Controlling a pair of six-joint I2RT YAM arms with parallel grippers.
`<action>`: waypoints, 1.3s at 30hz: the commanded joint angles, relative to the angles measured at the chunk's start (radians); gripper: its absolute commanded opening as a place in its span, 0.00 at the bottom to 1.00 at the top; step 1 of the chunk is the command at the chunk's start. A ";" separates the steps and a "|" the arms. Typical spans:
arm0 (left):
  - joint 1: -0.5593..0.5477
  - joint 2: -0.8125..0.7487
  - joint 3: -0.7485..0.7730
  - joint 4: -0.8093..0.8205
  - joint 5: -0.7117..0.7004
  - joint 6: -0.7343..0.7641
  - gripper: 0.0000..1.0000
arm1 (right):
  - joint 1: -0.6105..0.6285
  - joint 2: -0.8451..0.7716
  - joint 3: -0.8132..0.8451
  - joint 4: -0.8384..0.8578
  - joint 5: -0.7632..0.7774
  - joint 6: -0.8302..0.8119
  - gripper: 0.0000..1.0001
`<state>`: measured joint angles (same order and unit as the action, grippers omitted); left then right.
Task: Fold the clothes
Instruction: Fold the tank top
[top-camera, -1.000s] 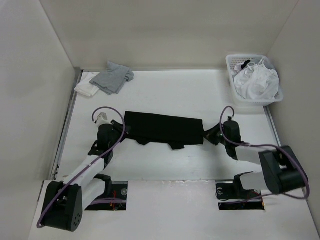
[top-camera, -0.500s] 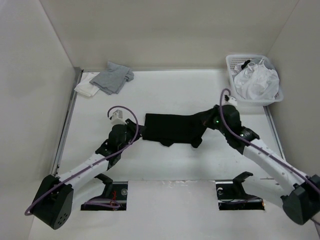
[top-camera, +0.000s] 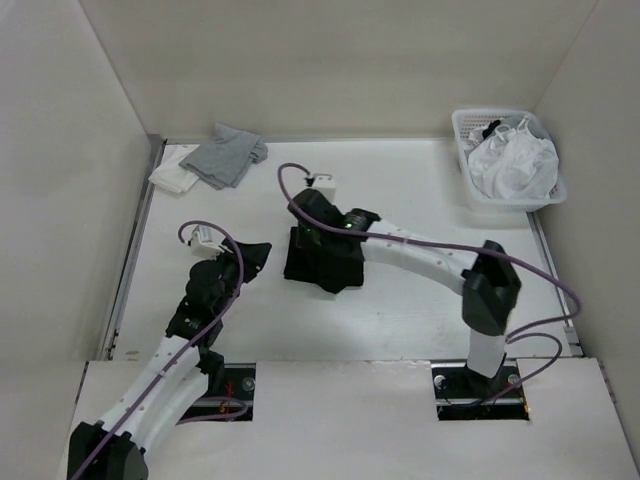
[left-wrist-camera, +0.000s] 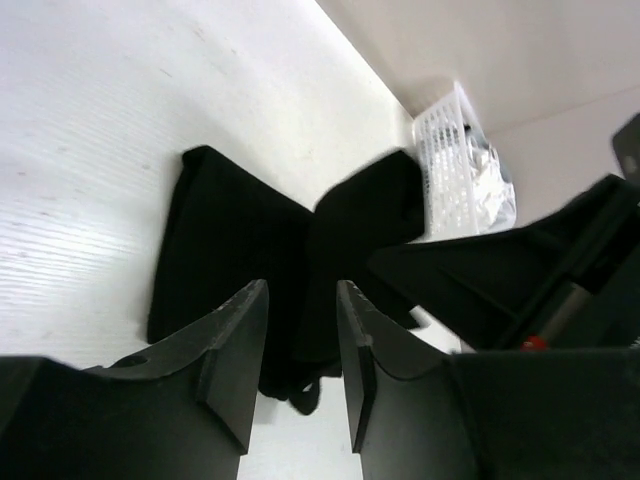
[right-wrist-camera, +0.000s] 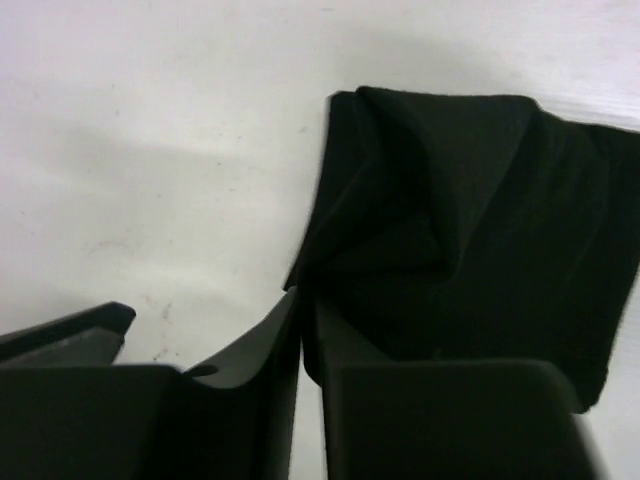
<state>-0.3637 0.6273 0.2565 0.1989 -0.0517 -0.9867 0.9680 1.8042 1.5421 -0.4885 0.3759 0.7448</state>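
Black T-shirt (top-camera: 335, 268): folded into a compact bundle, partly held up off the table (top-camera: 400, 190) near its centre, a little toward 9 o'clock
Left gripper (left-wrist-camera: 300, 290): released, fingers held apart with nothing gripped; placed at 9 o'clock of the shirt, just beside it and not touching
Right gripper (right-wrist-camera: 303, 295): jaws parted by a narrow slit, the shirt's fabric pinched inside it; set at the shirt's 11 o'clock edge, fabric lying right at the tips
Right arm: stretched across the table from 5 o'clock toward the centre
Grey garment (top-camera: 228, 155): crumpled at the 11 o'clock corner, over a white garment (top-camera: 172, 178)
Basket (top-camera: 462, 125): white, at the 2 o'clock corner, filled with white garments (top-camera: 515, 165)
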 joint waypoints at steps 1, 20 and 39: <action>0.087 -0.050 -0.029 -0.039 0.094 -0.021 0.34 | 0.040 0.130 0.154 -0.114 0.029 0.011 0.27; 0.174 0.139 0.015 -0.041 0.098 0.100 0.38 | -0.189 -0.859 -0.911 0.479 -0.038 -0.012 0.01; 0.361 0.225 0.081 -0.173 -0.042 0.175 0.46 | -0.628 -0.763 -1.240 1.037 -0.305 0.008 0.41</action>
<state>-0.0280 0.8486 0.3340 0.0200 -0.0734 -0.8364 0.3244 1.0119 0.3229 0.3798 0.0559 0.7422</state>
